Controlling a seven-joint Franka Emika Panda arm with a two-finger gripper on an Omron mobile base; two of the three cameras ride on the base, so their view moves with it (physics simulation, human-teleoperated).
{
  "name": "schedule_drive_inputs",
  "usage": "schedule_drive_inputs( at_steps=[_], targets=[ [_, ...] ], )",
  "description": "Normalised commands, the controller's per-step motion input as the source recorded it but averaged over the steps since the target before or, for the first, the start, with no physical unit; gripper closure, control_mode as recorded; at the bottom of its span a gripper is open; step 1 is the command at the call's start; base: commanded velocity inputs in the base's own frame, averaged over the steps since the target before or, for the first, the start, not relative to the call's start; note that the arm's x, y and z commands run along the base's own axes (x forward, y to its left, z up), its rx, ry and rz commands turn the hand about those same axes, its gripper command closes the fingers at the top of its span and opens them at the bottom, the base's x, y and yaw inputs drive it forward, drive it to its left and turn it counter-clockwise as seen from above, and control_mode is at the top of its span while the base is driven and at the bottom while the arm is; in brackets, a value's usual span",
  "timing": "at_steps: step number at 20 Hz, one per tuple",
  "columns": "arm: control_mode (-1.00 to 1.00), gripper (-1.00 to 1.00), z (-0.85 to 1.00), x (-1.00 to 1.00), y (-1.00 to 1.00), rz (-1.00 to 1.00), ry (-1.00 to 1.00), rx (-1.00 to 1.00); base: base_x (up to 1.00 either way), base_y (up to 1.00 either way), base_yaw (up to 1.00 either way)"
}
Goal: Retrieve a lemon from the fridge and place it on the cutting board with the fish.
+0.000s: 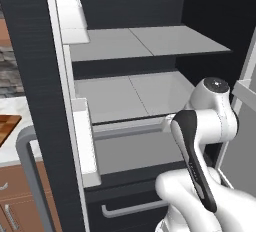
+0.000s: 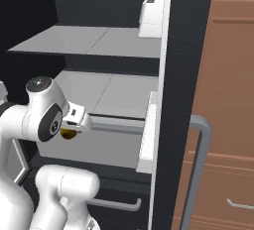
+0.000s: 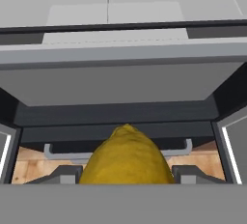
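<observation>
Yellow lemon (image 3: 126, 155) sits clamped between my jaws, just in front of the open fridge (image 1: 150, 86) shelves. I'd back out slowly, keeping clear of the door edges.

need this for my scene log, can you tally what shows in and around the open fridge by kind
lemon: 1, between the fingers of the gripper
grey fridge shelves: 2
fridge drawer handle: 1
grey fridge door bar handles: 2
cutting board: 1, on the counter beside the fridge
total: 7
</observation>
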Motion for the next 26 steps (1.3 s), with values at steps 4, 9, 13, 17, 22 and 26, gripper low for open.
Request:
schedule_drive_inputs(
  at_steps=[4,9,13,17,22,26],
  targets=[
    [1.00,1.00,0.00,0.00,0.00,0.00,0.00,0.00,-0.36,0.00,0.00],
    [1.00,1.00,0.00,0.00,0.00,0.00,0.00,0.00,-0.62,0.00,0.00],
    [1.00,1.00,0.00,0.00,0.00,0.00,0.00,0.00,-0.73,0.00,0.00],
    [1.00,1.00,0.00,0.00,0.00,0.00,0.00,0.00,-0.79,0.00,0.00],
    [1.00,1.00,0.00,0.00,0.00,0.00,0.00,0.00,-0.75,0.08,0.00],
    [1.00,1.00,0.00,0.00,0.00,0.00,0.00,0.00,-0.63,0.36,0.00]
  ],
)
